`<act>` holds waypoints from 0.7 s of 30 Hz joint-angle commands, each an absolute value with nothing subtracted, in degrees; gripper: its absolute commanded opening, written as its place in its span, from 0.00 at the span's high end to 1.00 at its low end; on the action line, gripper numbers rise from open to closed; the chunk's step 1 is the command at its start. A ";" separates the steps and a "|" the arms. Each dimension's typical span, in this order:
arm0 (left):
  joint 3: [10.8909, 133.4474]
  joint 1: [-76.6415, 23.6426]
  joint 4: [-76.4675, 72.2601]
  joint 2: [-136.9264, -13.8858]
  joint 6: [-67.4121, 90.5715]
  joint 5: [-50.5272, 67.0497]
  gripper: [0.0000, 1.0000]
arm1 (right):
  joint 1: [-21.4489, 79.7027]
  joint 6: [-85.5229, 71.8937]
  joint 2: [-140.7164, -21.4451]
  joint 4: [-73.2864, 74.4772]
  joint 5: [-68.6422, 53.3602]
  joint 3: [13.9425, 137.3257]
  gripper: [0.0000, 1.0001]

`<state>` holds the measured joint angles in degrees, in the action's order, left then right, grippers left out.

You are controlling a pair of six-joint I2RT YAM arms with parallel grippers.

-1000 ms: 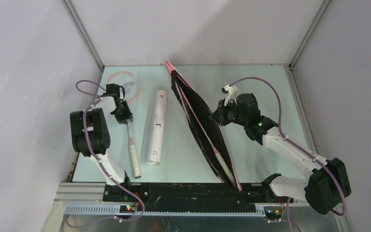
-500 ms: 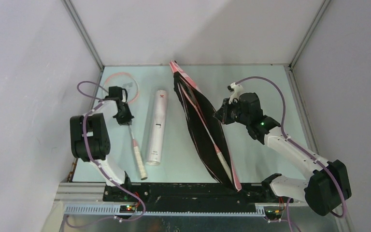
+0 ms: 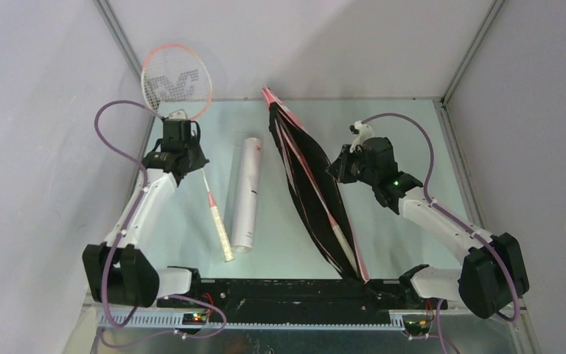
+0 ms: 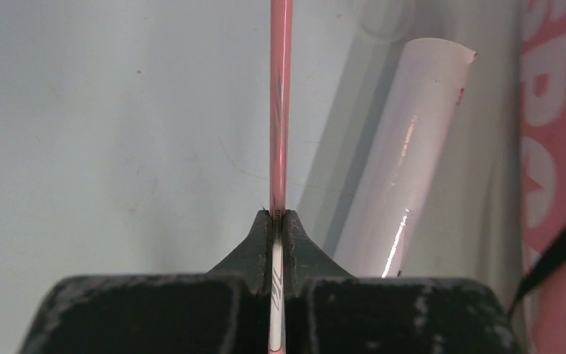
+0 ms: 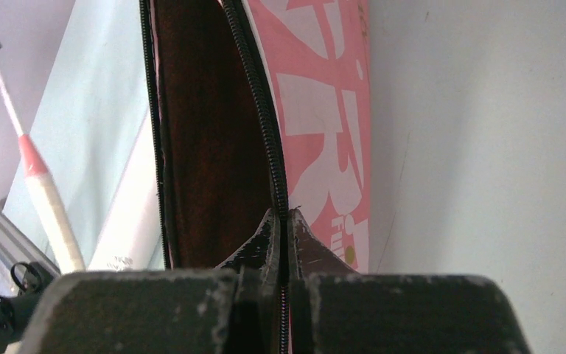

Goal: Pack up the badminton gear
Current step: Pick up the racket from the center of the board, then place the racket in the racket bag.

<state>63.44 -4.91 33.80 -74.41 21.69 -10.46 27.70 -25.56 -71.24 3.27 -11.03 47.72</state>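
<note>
**Top external:** My left gripper point(image 3: 183, 158) is clamped on the thin shaft of a pink-framed racket point(image 3: 214, 205). The racket's head is raised toward the far-left corner and its white handle slants down toward the near end of the white tube point(image 3: 246, 193). The pink bag point(image 3: 315, 193) lies to the racket's right, past the tube. Its long axis runs far to near at much the same slant as the racket. My right gripper point(image 3: 337, 168) pinches the bag's right-hand lip and holds the mouth agape. A second racket point(image 3: 341, 245) shows inside. The left arm has the racket, so I judge the crossing is its job: rightward over the tube, shaft lined up with the opening.

**Left wrist:** My left gripper point(image 4: 278, 217) has its jaws closed hard, with only the racket point(image 4: 280, 103) shaft between them. The tube point(image 4: 405, 162) lies just to the right, and the bag point(image 4: 553, 110) sits at the frame's right edge.

**Right wrist:** My right gripper point(image 5: 285, 217) is nipped tight on the zipper edge of the bag point(image 5: 324, 110). The dark lining gapes to the left, and beyond it is the racket point(image 5: 48, 210) handle. Whether the handle's end touches anything, I cannot tell.
</note>
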 commanded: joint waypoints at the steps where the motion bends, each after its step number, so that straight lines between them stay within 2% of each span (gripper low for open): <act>1: 66.12 -8.61 35.68 -68.54 25.55 -6.79 1.00 | 27.90 -27.52 -74.95 4.02 -3.38 54.25 1.00; 12: 67.85 -22.03 41.48 -61.95 27.90 8.72 1.00 | 34.09 -25.27 -75.09 7.80 19.01 60.76 1.00; 21: 64.12 -34.40 49.16 -62.61 29.90 6.37 1.00 | 32.37 -30.71 -77.21 8.64 15.14 61.03 1.00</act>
